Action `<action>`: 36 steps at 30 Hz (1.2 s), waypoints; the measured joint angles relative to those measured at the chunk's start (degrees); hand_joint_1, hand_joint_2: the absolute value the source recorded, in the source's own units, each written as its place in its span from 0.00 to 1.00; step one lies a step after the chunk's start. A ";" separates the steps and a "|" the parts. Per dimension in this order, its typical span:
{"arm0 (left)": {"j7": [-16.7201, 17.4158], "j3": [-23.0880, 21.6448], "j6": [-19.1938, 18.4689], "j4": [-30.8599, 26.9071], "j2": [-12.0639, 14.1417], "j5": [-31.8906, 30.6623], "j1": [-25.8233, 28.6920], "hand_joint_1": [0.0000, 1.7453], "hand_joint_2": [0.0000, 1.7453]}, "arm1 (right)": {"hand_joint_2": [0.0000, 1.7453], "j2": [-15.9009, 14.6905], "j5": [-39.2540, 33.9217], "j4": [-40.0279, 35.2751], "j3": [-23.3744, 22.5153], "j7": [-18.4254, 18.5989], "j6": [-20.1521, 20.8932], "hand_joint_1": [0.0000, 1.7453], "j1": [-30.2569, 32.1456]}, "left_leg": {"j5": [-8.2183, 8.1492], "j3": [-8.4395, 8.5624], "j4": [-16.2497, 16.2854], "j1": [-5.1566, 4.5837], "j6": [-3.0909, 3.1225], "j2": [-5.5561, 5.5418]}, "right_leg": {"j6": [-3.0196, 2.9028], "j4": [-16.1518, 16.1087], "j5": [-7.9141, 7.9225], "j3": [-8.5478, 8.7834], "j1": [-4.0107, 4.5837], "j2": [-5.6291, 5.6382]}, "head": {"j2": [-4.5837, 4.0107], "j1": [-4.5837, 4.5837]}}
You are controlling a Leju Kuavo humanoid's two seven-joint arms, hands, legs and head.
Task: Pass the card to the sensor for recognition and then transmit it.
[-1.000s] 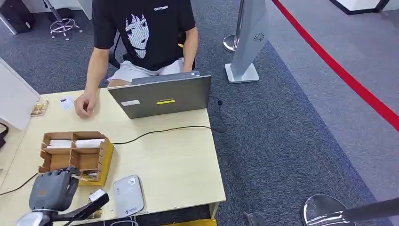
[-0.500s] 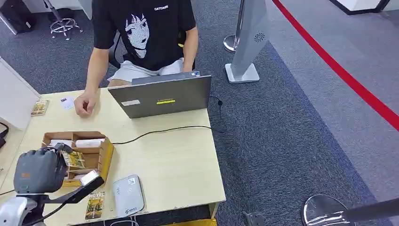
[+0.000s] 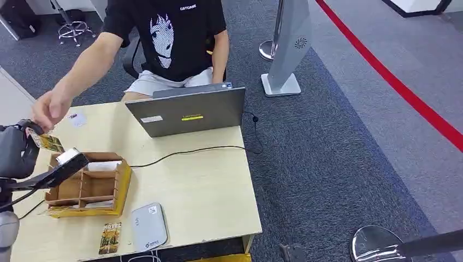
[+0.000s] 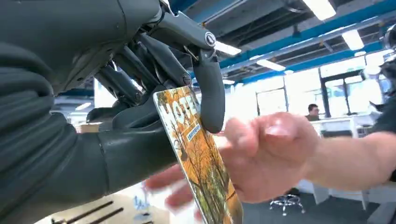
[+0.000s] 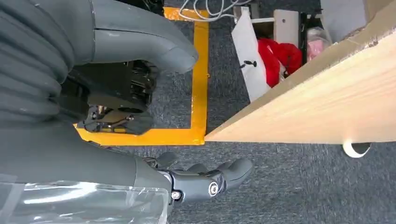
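Observation:
My left hand point(image 3: 15, 152) is raised at the table's far left and pinches an orange-and-green card point(image 3: 47, 143) between thumb and fingers. A person's hand point(image 3: 48, 109) reaches over to the card's far side. In the left wrist view the card point(image 4: 201, 161) stands upright in my left hand point(image 4: 140, 126), and the person's hand point(image 4: 264, 156) closes on its far side. The white card sensor point(image 3: 148, 225) lies near the table's front edge. My right hand point(image 5: 93, 158) hangs below the table edge point(image 5: 322, 107), its fingers point(image 5: 208, 183) apart and holding nothing.
A wooden compartment box point(image 3: 87, 183) sits on the table with white cards in it. A second card point(image 3: 110, 237) lies left of the sensor. A laptop point(image 3: 188, 112) and black cable point(image 3: 185, 152) are at the back. The person sits behind the table.
My left hand moved the card from over the box up and to the far left. The person's hand left the table and reached out to the card.

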 joint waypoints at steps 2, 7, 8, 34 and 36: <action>0.13 0.76 -0.09 0.83 0.24 0.57 -0.74 1.00 1.00 | 1.00 -0.02 0.00 0.11 0.07 0.07 0.04 0.00 -0.05 | 0.00 0.00 0.00 0.00 0.00 0.01 | 0.00 0.00 0.00 -0.01 0.00 0.00 | 0.02 -0.02; -0.22 1.79 0.15 1.31 0.20 1.55 -0.81 0.53 1.00 | 1.00 -0.02 0.04 0.26 0.13 0.15 0.13 0.00 -0.14 | 0.00 0.00 0.00 0.00 0.00 0.01 | 0.00 0.00 0.00 -0.01 0.00 0.00 | 0.00 -0.02; -0.39 1.97 0.22 1.31 0.18 1.90 -0.72 0.00 1.00 | 1.00 -0.02 0.07 0.26 0.13 0.15 0.11 0.00 -0.14 | 0.00 0.01 0.00 0.00 0.00 0.01 | 0.00 0.00 0.00 -0.01 0.00 0.00 | 0.02 -0.02; -29.02 13.41 30.21 -27.33 -16.86 33.61 30.46 0.00 1.00 | 1.00 0.87 0.63 -5.86 -2.58 4.03 4.15 0.00 5.79 | -0.40 0.08 -0.02 -0.08 0.14 0.27 | 0.12 -0.05 -0.26 0.07 -0.06 0.22 | 0.02 0.07; -34.41 15.83 28.50 -29.80 -20.25 40.29 34.40 0.00 1.00 | 1.00 1.01 0.11 -7.61 -2.75 5.53 4.15 0.00 6.86 | -0.41 0.03 -0.02 -0.08 0.17 0.25 | 0.17 -0.07 -0.29 0.06 -0.05 0.18 | 0.02 -0.04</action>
